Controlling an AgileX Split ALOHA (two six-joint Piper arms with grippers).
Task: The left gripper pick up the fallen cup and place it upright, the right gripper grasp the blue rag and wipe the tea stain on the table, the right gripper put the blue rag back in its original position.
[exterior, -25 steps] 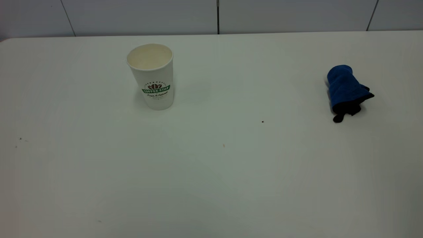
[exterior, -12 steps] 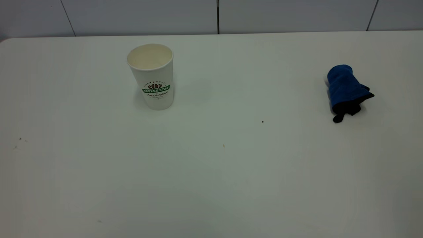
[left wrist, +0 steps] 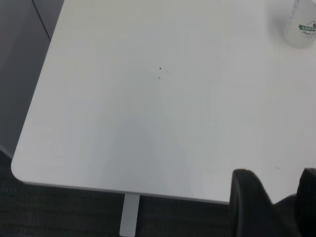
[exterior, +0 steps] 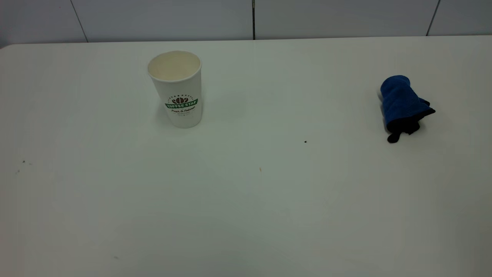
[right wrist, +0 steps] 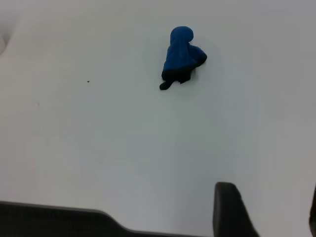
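Note:
The white "COFFEE STAR" cup [exterior: 176,88] stands upright at the back left of the white table [exterior: 246,223]; it also shows in the left wrist view [left wrist: 301,27]. The crumpled blue rag [exterior: 403,104] lies at the right, apart from both grippers; it also shows in the right wrist view [right wrist: 181,57]. No tan tea stain shows, only tiny specks [exterior: 260,169]. Neither gripper is in the exterior view. My left gripper [left wrist: 279,190] hangs open and empty over the table's near left edge. My right gripper [right wrist: 269,207] is open and empty over the near right, well short of the rag.
A dark speck [exterior: 305,141] lies right of centre and faint specks [exterior: 23,161] at the left. The table's rounded near-left corner [left wrist: 22,170] and a leg [left wrist: 129,222] show over dark floor. The near edge [right wrist: 54,203] shows in the right wrist view. A grey panelled wall [exterior: 246,19] stands behind.

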